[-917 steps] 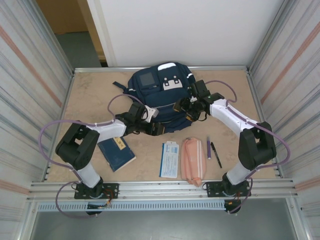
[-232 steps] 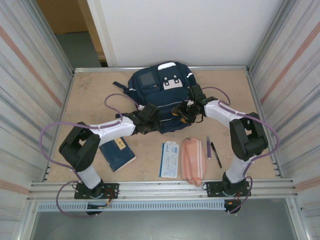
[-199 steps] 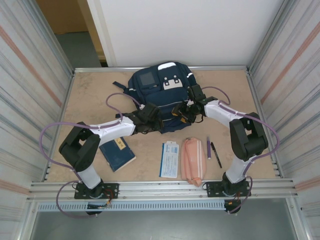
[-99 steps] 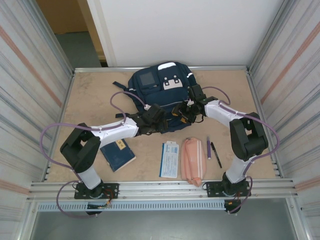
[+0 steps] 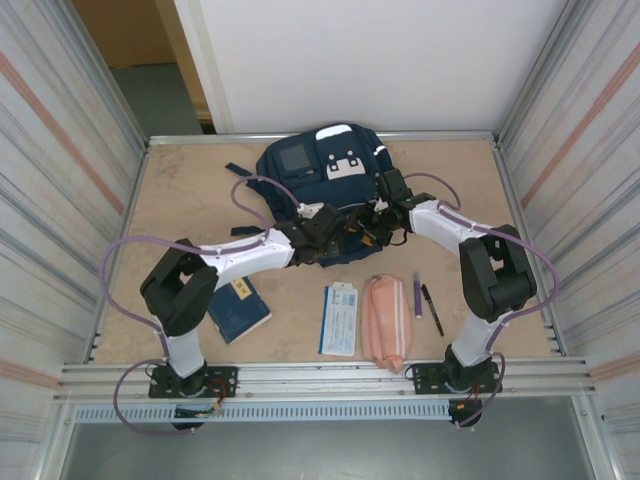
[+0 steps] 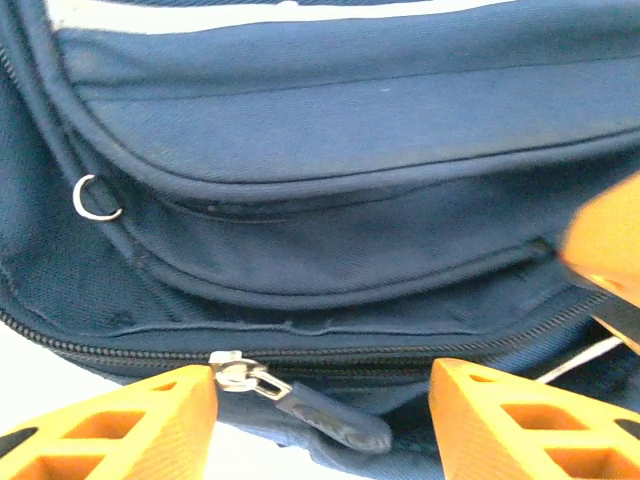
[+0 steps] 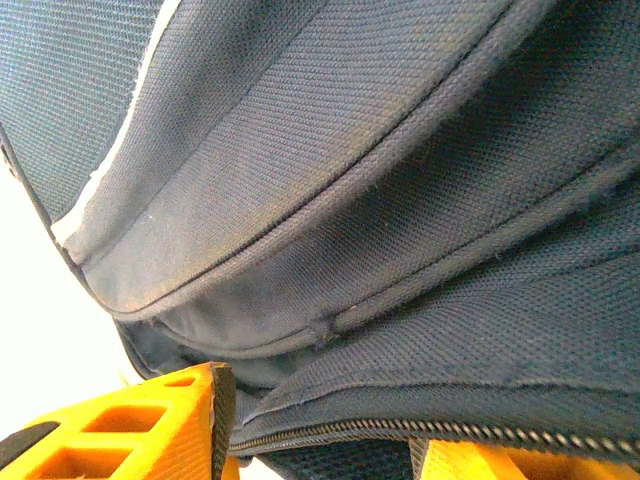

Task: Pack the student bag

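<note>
The student bag [image 6: 350,150], surely soft and floppy, lies beyond the left gripper [image 6: 320,425], whose fingers stand apart either side of its zipper pull [image 6: 300,400], probably the best hold; the right gripper [image 7: 325,450] straddles fabric, grip unclear.

The bag [image 5: 315,165] is navy with white patches and a thin white stripe. The pouch [image 5: 384,320] is pink, the book [image 5: 232,307] dark blue. There are a purple pen [image 5: 417,297] and a black pen [image 5: 432,309]. The fingers [image 6: 120,425] are orange.
</note>
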You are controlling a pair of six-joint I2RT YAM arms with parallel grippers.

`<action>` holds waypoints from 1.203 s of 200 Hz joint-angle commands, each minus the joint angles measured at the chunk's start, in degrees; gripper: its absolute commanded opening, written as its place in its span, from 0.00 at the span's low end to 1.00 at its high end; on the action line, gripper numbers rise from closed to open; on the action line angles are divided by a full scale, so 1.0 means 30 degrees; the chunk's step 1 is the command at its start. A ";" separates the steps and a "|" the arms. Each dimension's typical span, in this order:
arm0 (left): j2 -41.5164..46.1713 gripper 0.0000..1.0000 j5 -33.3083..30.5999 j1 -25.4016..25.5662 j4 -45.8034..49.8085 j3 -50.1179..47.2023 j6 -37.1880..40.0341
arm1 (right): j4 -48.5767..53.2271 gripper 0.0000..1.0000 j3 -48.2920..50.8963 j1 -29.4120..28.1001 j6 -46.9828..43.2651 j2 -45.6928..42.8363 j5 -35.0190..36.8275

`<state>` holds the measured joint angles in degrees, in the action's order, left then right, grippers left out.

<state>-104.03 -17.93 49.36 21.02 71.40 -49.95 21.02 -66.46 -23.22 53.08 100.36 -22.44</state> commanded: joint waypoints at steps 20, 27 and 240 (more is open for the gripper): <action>-0.0478 0.46 -0.2179 0.0240 0.1941 0.0358 -0.1419 | 0.0530 0.49 0.0064 0.0082 -0.0669 0.0032 -0.0125; -0.0358 0.45 -0.2361 0.0259 0.2070 0.0293 -0.1428 | 0.0550 0.49 0.0075 0.0110 -0.0666 0.0034 -0.0142; 0.1895 0.00 0.3829 -0.2190 -0.1344 -0.2730 0.3579 | 0.2570 0.64 -0.0431 -0.0265 0.1035 -0.1298 0.0329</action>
<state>-102.06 -9.13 43.57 15.53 64.97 -41.87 22.39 -66.50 -23.24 52.38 99.74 -23.88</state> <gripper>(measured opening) 0.068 0.626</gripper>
